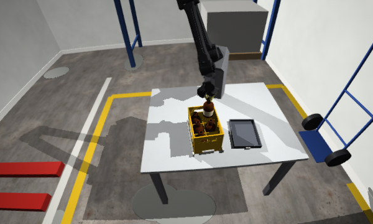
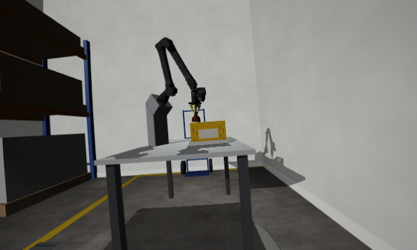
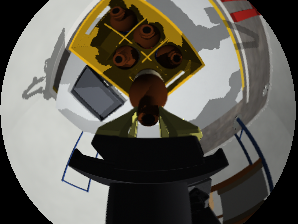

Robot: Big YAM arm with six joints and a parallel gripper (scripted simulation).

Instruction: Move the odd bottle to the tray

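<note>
one robot arm [image 1: 196, 34] [image 2: 183, 64], one table [image 1: 252, 96] [image 2: 160, 153], one yellow crate [image 1: 207, 144] [image 2: 208, 132] [image 3: 80, 50], one tray [image 1: 245, 146] [image 3: 103, 118], five brown bottles, one hand truck [image 1: 359, 99] [image 2: 197, 173], two red beams in the top view
</note>
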